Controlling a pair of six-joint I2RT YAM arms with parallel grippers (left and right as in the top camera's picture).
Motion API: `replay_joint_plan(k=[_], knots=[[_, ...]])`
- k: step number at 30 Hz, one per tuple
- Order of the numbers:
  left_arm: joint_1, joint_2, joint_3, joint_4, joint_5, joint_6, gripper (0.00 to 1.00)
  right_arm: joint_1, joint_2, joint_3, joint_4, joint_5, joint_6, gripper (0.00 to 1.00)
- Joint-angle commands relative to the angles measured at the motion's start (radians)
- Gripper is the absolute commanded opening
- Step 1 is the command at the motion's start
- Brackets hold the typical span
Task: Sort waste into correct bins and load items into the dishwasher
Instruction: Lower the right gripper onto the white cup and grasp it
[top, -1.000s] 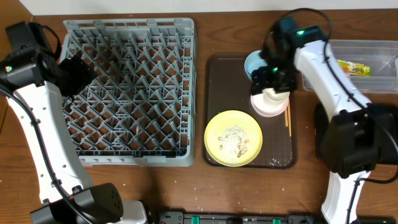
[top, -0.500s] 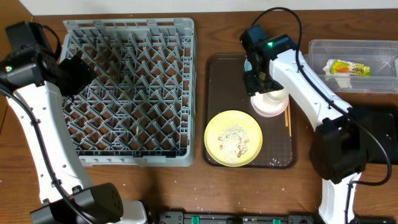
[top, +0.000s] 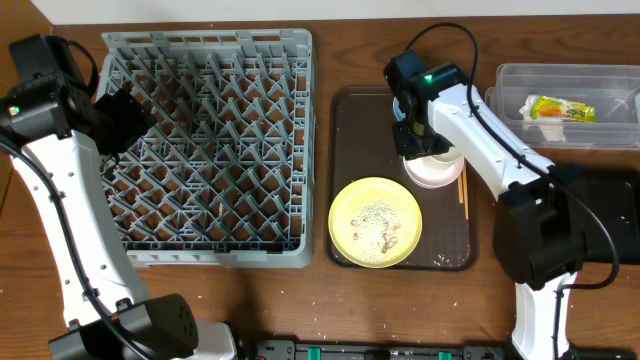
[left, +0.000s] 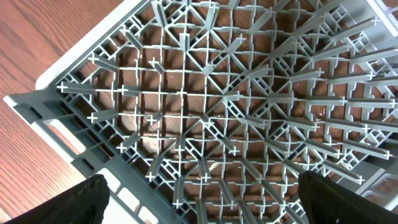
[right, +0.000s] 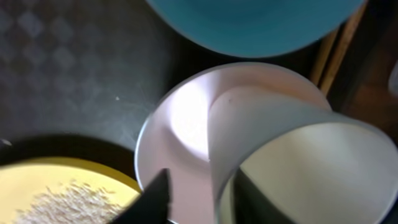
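On the brown tray (top: 350, 130), a small white cup (top: 442, 153) (right: 280, 118) stands inside a white bowl (top: 432, 175) (right: 180, 124). My right gripper (top: 420, 140) (right: 205, 202) straddles the cup's wall, one finger outside and one inside. A narrow gap shows at the outer finger. The light blue bowl (top: 405, 100) (right: 255, 25) sits just behind. The yellow plate (top: 375, 222) holds rice crumbs (top: 378, 228). Chopsticks (top: 462, 185) lie beside the white bowl. My left gripper (top: 125, 115) (left: 208, 205) hangs open over the grey rack (top: 210, 150) (left: 217, 93), holding nothing.
A clear tub (top: 520, 72) at the back right holds a yellow-green snack packet (top: 558, 108). A dark shape (top: 615, 215) lies by the right arm's base. Bare wooden table runs along the front edge.
The right gripper moved left and down onto the cup, and its jaws narrowed around the cup's wall. The left arm stayed still.
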Motion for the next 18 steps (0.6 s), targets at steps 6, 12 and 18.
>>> replay_joint_plan(k=[6, 12, 18], knots=[[0.003, 0.003, 0.008, -0.003, -0.008, -0.009, 0.98, 0.002, -0.01, 0.079, -0.057, -0.013, 0.019, 0.01], [0.003, 0.003, 0.008, -0.003, -0.008, -0.009, 0.98, 0.004, -0.042, 0.325, -0.155, -0.172, -0.012, 0.01], [0.003, 0.003, 0.008, -0.003, -0.008, -0.009, 0.98, 0.032, -0.034, 0.405, 0.096, -0.624, -0.008, 0.01]])
